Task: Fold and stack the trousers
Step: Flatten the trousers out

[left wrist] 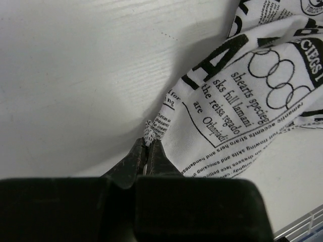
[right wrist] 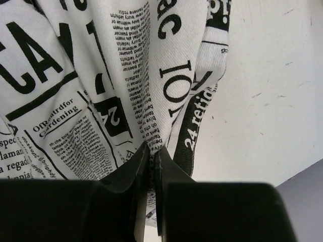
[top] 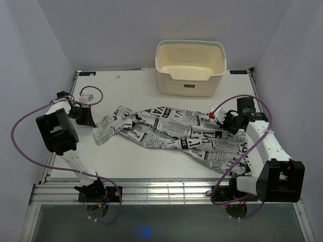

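Note:
The trousers point(top: 166, 132), white cloth printed with black newspaper text, lie crumpled in a long band across the middle of the white table point(top: 131, 91). My left gripper point(top: 93, 122) is at their left end and is shut on a pinched corner of the trousers point(left wrist: 232, 91), seen just past the tips of the left gripper point(left wrist: 148, 143). At the trousers' right end my right gripper point(top: 220, 120) is shut on a fold of the trousers point(right wrist: 101, 75); cloth runs down between the jaws of the right gripper point(right wrist: 152, 147).
A cream perforated basket point(top: 190, 67) stands at the back of the table, behind the cloth. Purple cables loop beside both arms. The table's metal front rail point(top: 161, 191) runs along the near edge.

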Available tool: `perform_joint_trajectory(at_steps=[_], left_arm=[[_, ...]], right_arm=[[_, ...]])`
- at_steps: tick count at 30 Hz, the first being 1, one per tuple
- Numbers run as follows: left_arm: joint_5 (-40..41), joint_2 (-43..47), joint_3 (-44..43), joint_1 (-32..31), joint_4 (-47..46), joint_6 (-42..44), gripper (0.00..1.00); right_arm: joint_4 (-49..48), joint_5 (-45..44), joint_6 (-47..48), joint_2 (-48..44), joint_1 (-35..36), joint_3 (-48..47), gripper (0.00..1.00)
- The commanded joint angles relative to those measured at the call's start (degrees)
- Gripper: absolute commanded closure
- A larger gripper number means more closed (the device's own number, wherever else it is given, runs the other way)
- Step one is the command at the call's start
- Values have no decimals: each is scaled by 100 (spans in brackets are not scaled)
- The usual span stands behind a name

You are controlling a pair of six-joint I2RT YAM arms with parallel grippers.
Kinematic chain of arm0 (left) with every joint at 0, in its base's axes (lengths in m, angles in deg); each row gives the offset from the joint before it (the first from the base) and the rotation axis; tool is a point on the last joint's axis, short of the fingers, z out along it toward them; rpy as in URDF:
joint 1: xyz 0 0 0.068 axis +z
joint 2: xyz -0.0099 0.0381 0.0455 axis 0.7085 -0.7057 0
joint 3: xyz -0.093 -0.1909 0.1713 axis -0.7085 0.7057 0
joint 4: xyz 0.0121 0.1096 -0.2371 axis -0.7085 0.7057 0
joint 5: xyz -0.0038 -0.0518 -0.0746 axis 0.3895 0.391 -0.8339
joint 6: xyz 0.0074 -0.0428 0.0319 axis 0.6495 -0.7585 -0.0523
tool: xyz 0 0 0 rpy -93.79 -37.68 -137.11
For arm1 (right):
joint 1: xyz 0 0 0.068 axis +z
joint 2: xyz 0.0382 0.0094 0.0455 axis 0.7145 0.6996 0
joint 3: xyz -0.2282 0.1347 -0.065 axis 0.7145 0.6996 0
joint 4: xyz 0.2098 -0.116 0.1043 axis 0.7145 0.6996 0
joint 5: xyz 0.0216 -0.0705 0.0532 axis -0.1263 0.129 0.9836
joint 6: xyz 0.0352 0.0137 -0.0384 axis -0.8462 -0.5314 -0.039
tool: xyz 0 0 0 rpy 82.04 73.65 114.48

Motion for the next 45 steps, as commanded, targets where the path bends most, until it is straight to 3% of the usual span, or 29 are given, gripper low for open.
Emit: perform_joint_trajectory(at_steps=[1,7,12,13,16,20,21,24,26,30,35,38,41,44,45], left_arm=[[-358,802,-450,176,379,238,100],[-226,2093,-1319,922,521,545,100],[-594,3050,-1252,1713,459,1028,100],[-865,3201,-1155,1775,642,1456,100],[-982,3834,-471,1873,1090,2336,100],[-518,4678,1031,2047,1469,3994,100],[-429,4810,1591,2109,1461,4148,100],[-445,5118,2175,2425,1382,4457,100],[-629,5154,2203,2575,1233,4379,100],[-1085,4663,1757,2454,460,3264,100],[-710,3284,-184,1120,-374,1251,100],[-358,2607,-1178,618,-1017,363,100],[-306,2192,-1689,589,-1544,-252,100],[-759,2620,-973,677,-2079,122,100],[-832,2866,31,686,-2246,646,100]], right_arm=[[-51,34,-32,-64,-70,-318,92],[-60,61,3,-135,-465,-432,92],[-51,175,-23,-108,-721,-678,92],[-42,210,-58,-82,-756,-713,92],[-16,271,-102,-73,-809,-819,92],[37,298,-85,-143,-818,-802,92],[54,307,-68,-161,-818,-793,92],[116,315,81,-240,-835,-696,92],[107,307,152,-328,-862,-582,92],[72,377,57,-188,-862,-669,92],[72,517,-515,383,-870,-1362,92],[81,614,-770,568,-905,-1601,92],[63,684,-850,595,-993,-1803,92],[2,930,-824,463,-1195,-1778,92],[-59,974,-762,402,-1283,-1699,92]])
